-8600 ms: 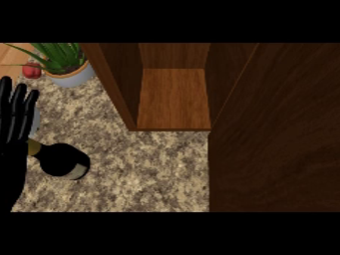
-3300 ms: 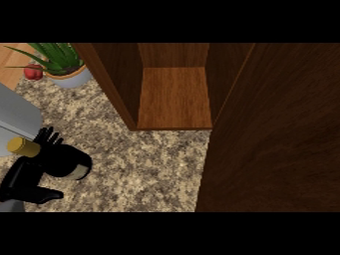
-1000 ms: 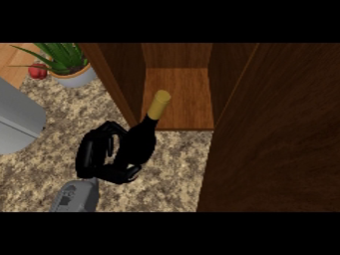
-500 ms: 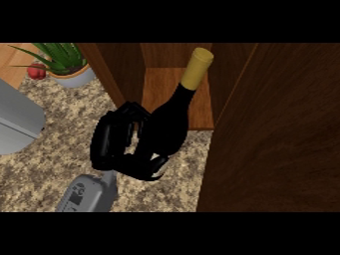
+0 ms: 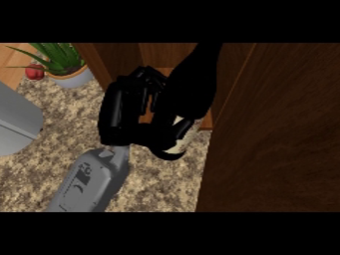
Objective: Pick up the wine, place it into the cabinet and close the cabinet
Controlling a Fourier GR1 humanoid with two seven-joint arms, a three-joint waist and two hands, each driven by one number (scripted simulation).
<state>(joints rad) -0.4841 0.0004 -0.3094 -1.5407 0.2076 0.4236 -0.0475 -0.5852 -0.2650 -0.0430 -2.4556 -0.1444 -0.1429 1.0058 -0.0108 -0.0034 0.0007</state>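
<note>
The wine bottle [image 5: 191, 84] is dark and hangs tilted in the air, neck up and running out of the top of the view, pale base low near the counter. My left hand [image 5: 124, 112] is shut on its lower body from the left, fingers curled over it, grey forearm coming in from the lower left. The bottle sits right in front of the open wooden cabinet [image 5: 158, 52] and hides most of its shelf. The cabinet's door [image 5: 290, 129] stands open at the right. My right hand does not show.
A potted green plant [image 5: 62, 62] with a small red object [image 5: 34, 72] beside it stands at the back left. A large grey rounded shape [image 5: 7, 117] fills the left edge. Speckled granite counter [image 5: 165, 184] spreads below the cabinet.
The left hand has lifted the bottle off the counter and carried it up and right, closer to the cabinet opening; its neck now leaves the top of the view.
</note>
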